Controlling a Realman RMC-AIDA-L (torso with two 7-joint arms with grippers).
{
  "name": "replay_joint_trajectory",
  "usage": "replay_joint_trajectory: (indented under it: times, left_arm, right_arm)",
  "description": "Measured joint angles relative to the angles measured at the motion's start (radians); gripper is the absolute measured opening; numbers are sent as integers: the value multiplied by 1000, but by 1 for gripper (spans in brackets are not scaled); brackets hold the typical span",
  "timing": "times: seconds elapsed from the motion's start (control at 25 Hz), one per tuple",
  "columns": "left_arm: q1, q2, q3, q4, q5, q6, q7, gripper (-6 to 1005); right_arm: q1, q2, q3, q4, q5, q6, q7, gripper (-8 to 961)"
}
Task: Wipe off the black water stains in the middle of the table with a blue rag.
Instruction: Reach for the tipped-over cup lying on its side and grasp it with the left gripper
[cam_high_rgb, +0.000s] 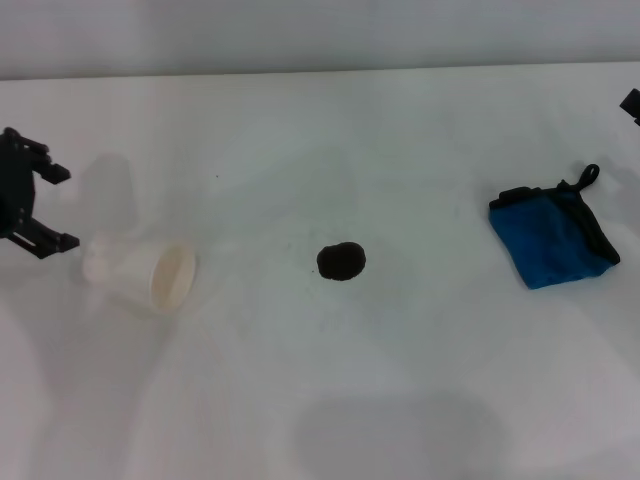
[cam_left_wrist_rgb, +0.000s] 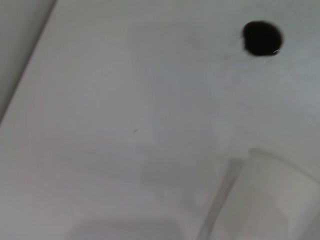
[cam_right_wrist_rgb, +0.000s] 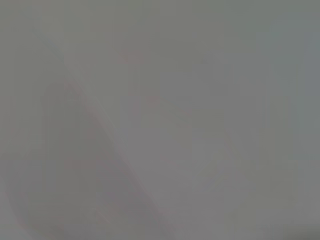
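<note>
Rag (cam_high_rgb: 551, 238), blue, soft, light, right of frame: pinch a bunched fold. Left end effector (cam_high_rgb: 40, 205) wide, empty; right's state unclear.

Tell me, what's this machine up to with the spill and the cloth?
Nothing is being handled yet. A black stain sits in the middle of the white table, not yet wiped. The blue rag lies folded off to the robot's right, apart from the stain and not held. A white paper cup lies tipped on its side to the left. The left claw hangs open beside the cup, holding nothing. Only a sliver of the right claw shows at the table's edge.
</note>
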Motion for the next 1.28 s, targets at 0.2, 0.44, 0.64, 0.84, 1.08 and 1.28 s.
replay_joint_trajectory:
  times: [0.2,0.44,0.64,0.84,1.08,1.28]
  left_arm:
    - [-35,-10,0,4,41,31,8,878]
    - [-63,-13,0,61,81,26,40,878]
    - [-74,-14,0,100,119,17,95,877]
    - [-72,-15,0,110,129,-8,176,877]
    - [-56,-16,0,162,145,-68,229,877]
    - [-36,-16,-1,234,145,-114,270,877]
  right_arm:
    - [-4,0,0,0,0,-2,0,491]
    - [-7,-1,1,-3,1,-8,-1,491]
    - [-6,-1,4,0,1,-27,-1,491]
    - [-7,0,21,-1,2,-30,6,491]
    - [-10,0,25,-1,3,-20,7,491]
    - [-10,0,30,-3,3,-19,9,491]
